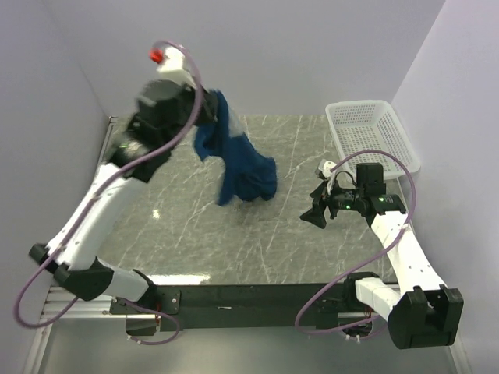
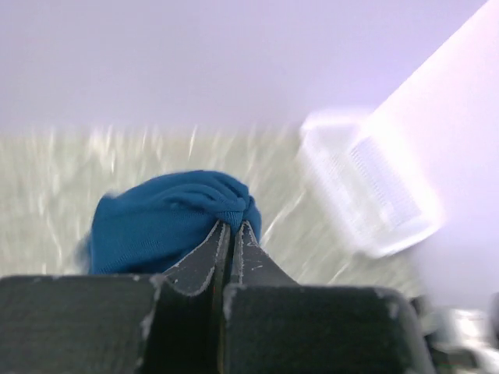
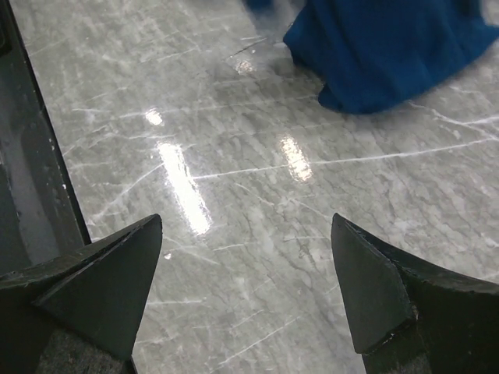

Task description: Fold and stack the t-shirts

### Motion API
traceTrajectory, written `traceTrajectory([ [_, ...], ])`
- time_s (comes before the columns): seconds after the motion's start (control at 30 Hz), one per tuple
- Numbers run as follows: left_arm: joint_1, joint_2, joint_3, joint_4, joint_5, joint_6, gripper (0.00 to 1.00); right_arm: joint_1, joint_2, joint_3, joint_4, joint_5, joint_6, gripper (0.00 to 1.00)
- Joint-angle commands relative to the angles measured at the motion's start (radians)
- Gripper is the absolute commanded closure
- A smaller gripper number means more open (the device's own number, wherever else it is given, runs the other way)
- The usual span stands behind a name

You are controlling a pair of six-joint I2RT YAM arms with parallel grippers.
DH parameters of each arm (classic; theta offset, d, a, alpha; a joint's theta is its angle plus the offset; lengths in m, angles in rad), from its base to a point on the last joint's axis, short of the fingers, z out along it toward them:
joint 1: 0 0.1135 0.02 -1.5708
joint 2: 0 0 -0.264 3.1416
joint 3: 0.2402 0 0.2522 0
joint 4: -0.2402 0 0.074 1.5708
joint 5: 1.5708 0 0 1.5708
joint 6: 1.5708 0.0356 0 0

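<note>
Shirt is hanging bunched from the left gripper, whose jaws are clamping shut on a fold, its lower end trailing on the table, likely to unfurl it, while the right gripper is waiting wide and empty nearby.

The table has a glossy grey marble-patterned top with pale veins, and overhead light glints off it. A white mesh basket sits at its far right corner. Near the middle, only the bunched lower end of a dark blue t-shirt rests on the surface, while the rest is lifted clear.
</note>
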Motion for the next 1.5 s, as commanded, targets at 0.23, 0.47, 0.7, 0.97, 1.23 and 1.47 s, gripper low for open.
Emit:
traceTrajectory([
  [0.23, 0.001, -0.087, 0.369, -0.1, 0.159, 0.101, 1.0, -0.013, -0.019, 0.021, -0.011, -0.084, -0.075, 0.05],
  [0.47, 0.001, -0.109, 0.395, -0.108, 0.302, 0.017, 0.99, 0.302, 0.08, 0.124, 0.056, 0.055, -0.092, 0.05],
  [0.7, 0.001, -0.201, 0.286, -0.097, 0.302, -0.035, 0.99, 0.499, 0.108, 0.225, 0.453, 0.086, 0.089, 0.02],
  [0.97, 0.001, -0.259, 0.196, -0.089, 0.337, -0.077, 0.99, 0.634, 0.326, 0.51, 0.536, 0.308, 0.302, 0.37],
  [1.23, 0.001, -0.334, 0.094, -0.148, 0.21, -0.018, 0.99, 0.504, 0.134, 0.49, 0.365, 0.247, 0.206, 1.0],
  [1.47, 0.001, -0.247, 0.053, -0.09, 0.144, 0.018, 0.99, 0.387, 0.088, 0.63, 0.236, 0.391, 0.181, 1.0],
])
